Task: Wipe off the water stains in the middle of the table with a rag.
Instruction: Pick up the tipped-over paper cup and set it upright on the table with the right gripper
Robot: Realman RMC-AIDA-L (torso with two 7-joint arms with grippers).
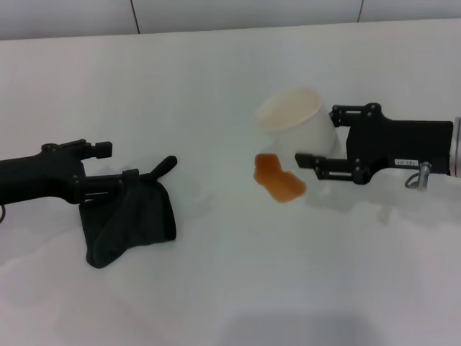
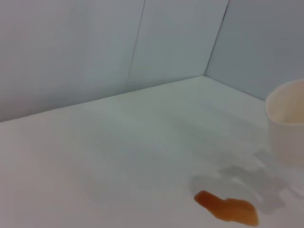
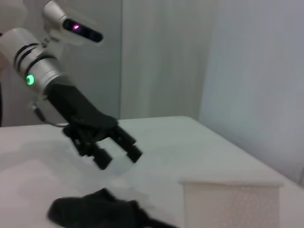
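- The left tool [image 1: 122, 162] is hovering at the left side of the worktop [image 1: 230, 288] with its jaws standing apart and nothing between them; in the right wrist view this tool [image 3: 118, 157] is hanging just above the rag [image 3: 95, 211], with a gap showing between the two.
- The rag [image 1: 130, 220] is lying in a dark crumpled heap directly beneath that tool, its narrow tail pointing away toward the middle of the worktop; it is resting on the surface, not lifted.
- The right tool [image 1: 317, 135] is reaching in from the right and sitting against the pale cup [image 1: 299, 122]; whether it is actually gripping the cup I cannot tell.
- The water stains [image 1: 277, 180] are sitting as an orange-brown lobed puddle just in front of the cup's base, near the right tool and well apart from the rag and the left tool; the left wrist view is showing the puddle [image 2: 228, 209] whole and unsmeared, with the cup [image 2: 287, 123] beside it.
- Judging from this, the wiping is not yet begun; the rag is waiting to be picked up, then carried across to the puddle and rubbed over it; nearly all of the task is looking to be ahead.
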